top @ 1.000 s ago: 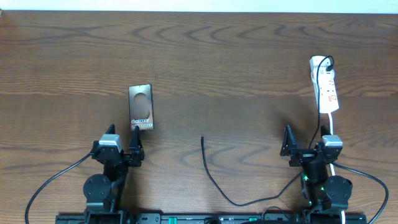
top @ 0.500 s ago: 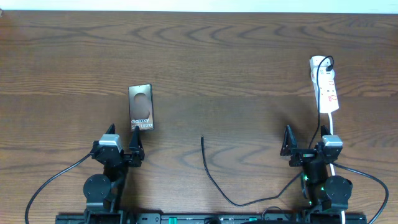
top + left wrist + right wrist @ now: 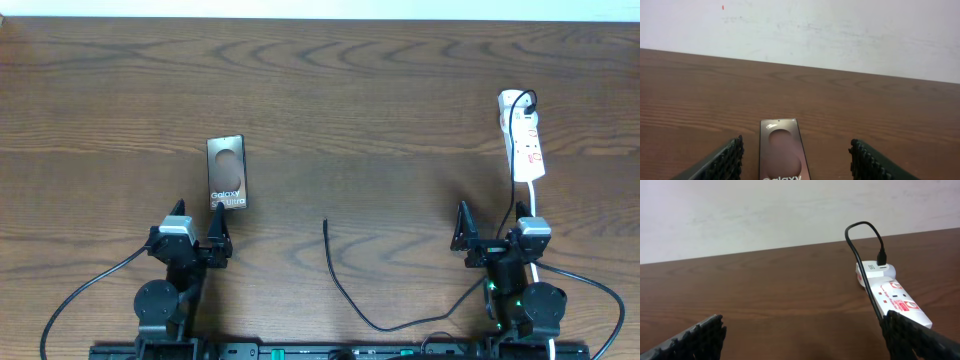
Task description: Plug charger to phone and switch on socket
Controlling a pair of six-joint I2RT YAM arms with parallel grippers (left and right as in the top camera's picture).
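The phone (image 3: pixel 226 172) lies flat left of centre, dark and glossy with white lettering; the left wrist view shows the phone (image 3: pixel 782 150) just ahead of the jaws. My left gripper (image 3: pixel 197 228) sits open just in front of it, nothing held. The charger (image 3: pixel 340 285) is a thin black cable curling across the table's middle front, its plug tip (image 3: pixel 325 223) free on the wood. The white socket (image 3: pixel 524 137) lies at the far right, and the socket (image 3: pixel 890 292) has a black plug in its far end. My right gripper (image 3: pixel 490 222) stands wide open just in front of it, empty.
Thicker black robot cables (image 3: pixel 85 290) trail from both grippers out to the front edge. A white cord (image 3: pixel 535 205) runs from the socket toward the right arm. A pale wall (image 3: pixel 800 30) rises behind the table's far edge.
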